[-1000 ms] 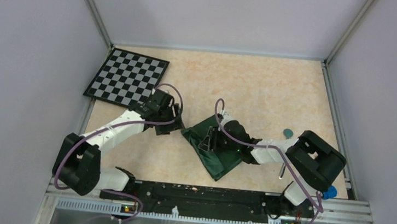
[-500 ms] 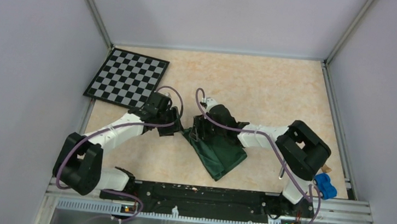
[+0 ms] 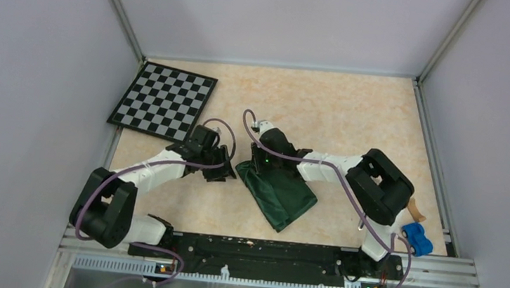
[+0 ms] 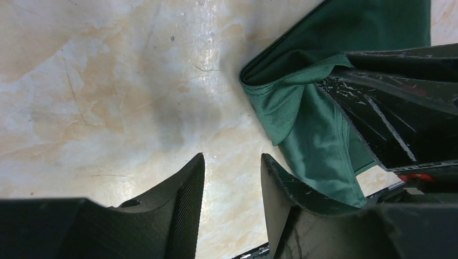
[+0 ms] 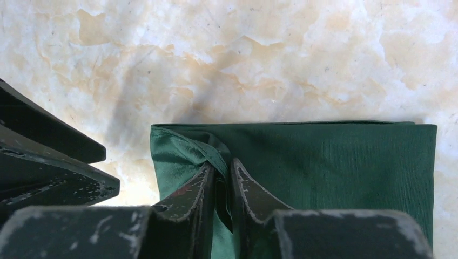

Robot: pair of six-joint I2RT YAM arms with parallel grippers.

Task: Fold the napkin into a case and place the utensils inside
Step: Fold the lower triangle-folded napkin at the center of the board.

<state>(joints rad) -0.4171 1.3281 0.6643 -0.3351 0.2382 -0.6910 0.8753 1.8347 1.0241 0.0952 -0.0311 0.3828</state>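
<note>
- Since a second ago, my right claw [image 5: 221, 167] has swung off the middle of the dark green cloth napkin [image 3: 282, 199] to the corner nearest the black-and-white checkered board [image 3: 164, 100].
- It is clenched on a raised fold there.
- My left claw [image 4: 232, 186] is released, with bare tabletop [image 4: 108, 81] showing between its fingers, just beside that corner on the board's side.
- The napkin lies folded and rumpled on the tabletop, apart from the board.
</note>
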